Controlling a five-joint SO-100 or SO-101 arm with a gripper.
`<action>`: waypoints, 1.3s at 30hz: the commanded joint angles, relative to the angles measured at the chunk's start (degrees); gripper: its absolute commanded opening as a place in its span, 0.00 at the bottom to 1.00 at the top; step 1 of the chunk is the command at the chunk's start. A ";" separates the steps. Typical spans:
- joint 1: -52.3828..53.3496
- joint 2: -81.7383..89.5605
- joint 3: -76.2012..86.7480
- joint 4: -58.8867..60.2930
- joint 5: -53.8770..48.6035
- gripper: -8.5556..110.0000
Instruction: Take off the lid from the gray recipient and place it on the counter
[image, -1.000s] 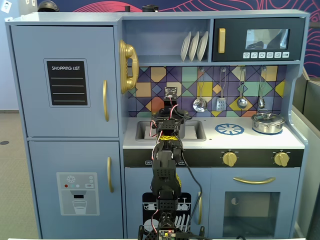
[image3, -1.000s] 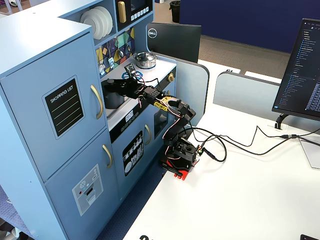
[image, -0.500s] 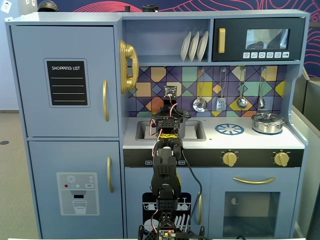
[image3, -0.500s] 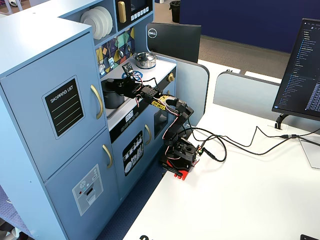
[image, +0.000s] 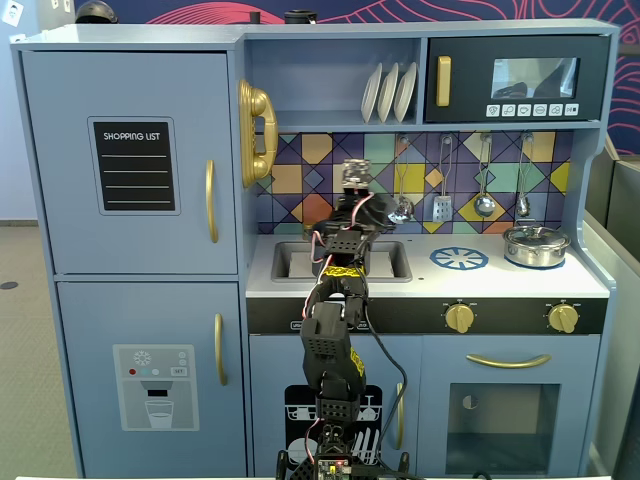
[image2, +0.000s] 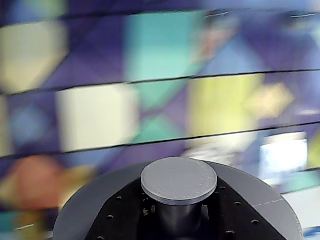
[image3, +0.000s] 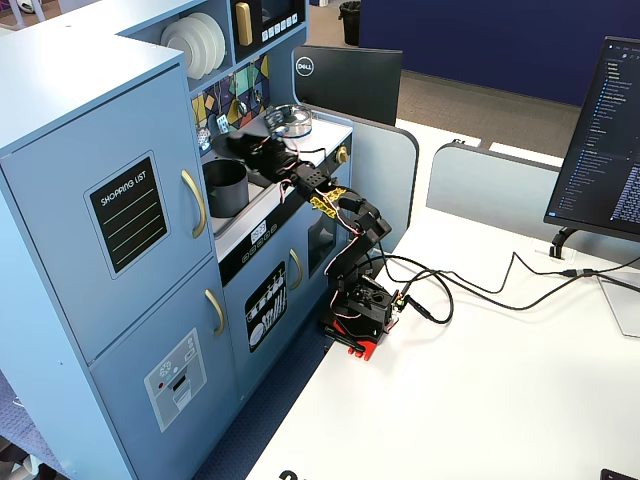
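Observation:
My gripper is shut on the knob of the dark-gray lid; the black jaws sit on both sides of the knob stem, and the lid's disc spreads out below them. In a fixed view the gripper holds the lid in the air above and a little right of the gray recipient, which stands open at the sink end of the white counter. In the front fixed view the gripper is raised in front of the tiled backsplash, and the arm hides the recipient.
A shiny silver pot with its own lid stands at the counter's right end, beside the blue burner circle. Utensils hang on the backsplash. The recessed sink lies behind the arm. A shelf with plates is overhead.

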 joint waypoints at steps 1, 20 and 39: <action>7.03 4.31 -3.34 -0.79 1.14 0.07; 21.27 -11.07 10.46 -20.21 2.64 0.07; 19.34 -27.77 7.29 -26.72 0.00 0.07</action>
